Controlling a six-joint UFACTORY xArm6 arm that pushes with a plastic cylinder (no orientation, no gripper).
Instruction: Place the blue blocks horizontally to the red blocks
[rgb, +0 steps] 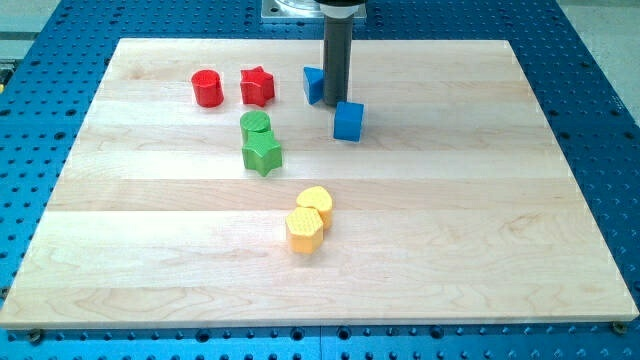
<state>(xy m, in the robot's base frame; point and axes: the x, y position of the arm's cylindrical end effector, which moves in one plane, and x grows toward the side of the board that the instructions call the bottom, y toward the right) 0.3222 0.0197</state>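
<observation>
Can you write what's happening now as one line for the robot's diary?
my tip between blue blocks | blue cube below red row | other blue block beside red star

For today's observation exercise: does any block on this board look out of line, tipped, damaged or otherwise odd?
Nothing looks damaged or tipped. One thing stands out: the blue cube sits lower than the row formed by the red cylinder, red star and the other blue block. My tip stands between the two blue blocks.

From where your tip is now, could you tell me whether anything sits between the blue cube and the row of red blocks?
Yes, the other blue block and my tip. My tip rests between the blue cube and the other blue block, which already sits right of the red star and red cylinder.
</observation>
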